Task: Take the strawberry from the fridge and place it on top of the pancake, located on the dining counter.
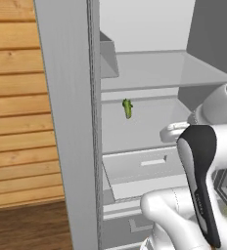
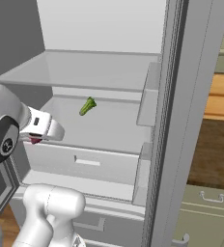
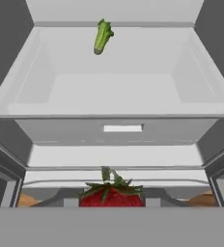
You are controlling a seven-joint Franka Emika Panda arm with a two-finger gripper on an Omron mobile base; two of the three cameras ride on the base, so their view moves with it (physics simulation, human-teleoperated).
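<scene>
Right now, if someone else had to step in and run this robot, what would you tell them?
Gripper: shut on the strawberry, which sits red between the fingertips in the hand view.
Fridge: door open, arm in front of the shelves. A small green item lies at the back of the middle shelf; leave it.
Done: berry picked up.
Left: draw the arm out of the fridge, drive to the dining counter, set the berry on the pancake. Neither counter nor pancake is visible from here.
</scene>
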